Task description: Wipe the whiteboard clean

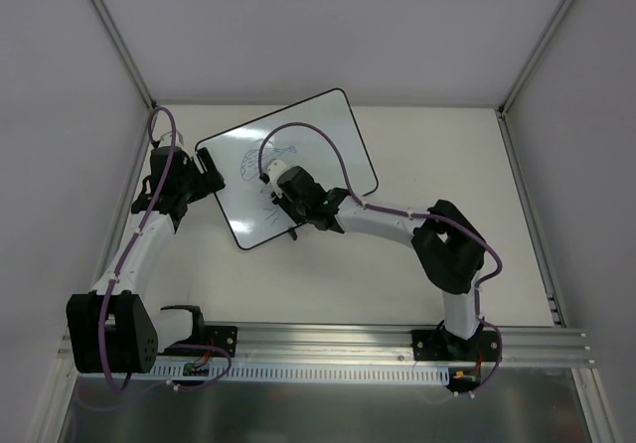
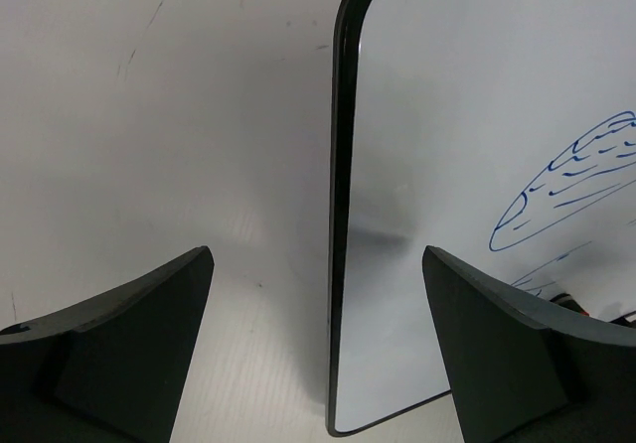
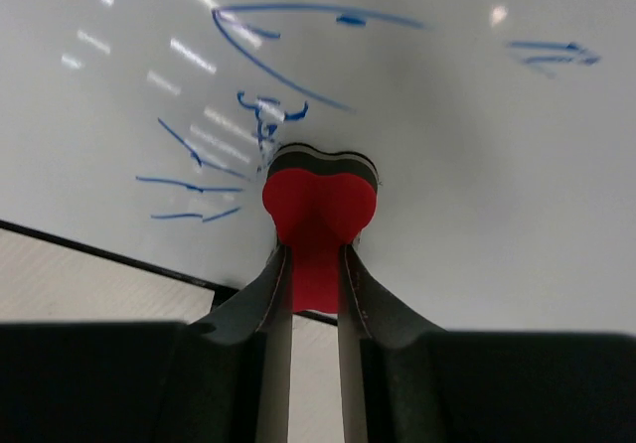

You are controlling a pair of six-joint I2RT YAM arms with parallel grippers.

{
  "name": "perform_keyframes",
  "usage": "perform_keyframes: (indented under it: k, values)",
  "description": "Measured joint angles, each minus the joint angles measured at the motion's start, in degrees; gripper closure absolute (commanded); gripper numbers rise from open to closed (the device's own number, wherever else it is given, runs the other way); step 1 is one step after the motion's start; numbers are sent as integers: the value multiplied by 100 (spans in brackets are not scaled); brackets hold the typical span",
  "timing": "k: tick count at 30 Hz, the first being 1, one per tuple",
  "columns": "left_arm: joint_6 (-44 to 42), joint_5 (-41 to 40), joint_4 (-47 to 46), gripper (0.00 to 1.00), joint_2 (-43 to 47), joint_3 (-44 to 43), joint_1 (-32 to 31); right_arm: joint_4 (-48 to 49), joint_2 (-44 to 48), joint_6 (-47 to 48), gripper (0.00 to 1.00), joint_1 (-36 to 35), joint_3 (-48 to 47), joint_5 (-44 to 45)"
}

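The whiteboard (image 1: 323, 135) lies tilted on the table, white with a thin black rim and blue scribbles (image 1: 270, 155) near its middle. My left gripper (image 1: 206, 170) is open at the board's left edge. In the left wrist view its fingers (image 2: 139, 334) stand wide apart on either side of the black rim (image 2: 339, 215), not touching it. My right gripper (image 1: 271, 181) is over the scribbles. In the right wrist view it (image 3: 316, 254) is shut on a red eraser (image 3: 318, 200) pressed against the board (image 3: 477, 165), just below blue lines (image 3: 258, 115).
White walls enclose the table on the left, back and right. A metal rail (image 1: 328, 349) with both arm bases runs along the near edge. A small black clip (image 1: 295, 232) sticks out from the board's near long edge.
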State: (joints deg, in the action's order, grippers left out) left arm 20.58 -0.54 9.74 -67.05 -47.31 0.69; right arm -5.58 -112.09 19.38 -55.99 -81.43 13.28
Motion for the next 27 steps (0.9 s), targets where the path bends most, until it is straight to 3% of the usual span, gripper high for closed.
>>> perform_keyframes:
  k: [10,20,27]
  values:
    - [-2,7,0,12,0,2,-151,-105,149,-68,100,101,245,-52]
    - [-2,4,0,12,46,0,-151,-234,35,79,100,721,-815,507]
    - [-4,2,0,12,46,0,-151,-238,-358,184,100,750,-1353,619]
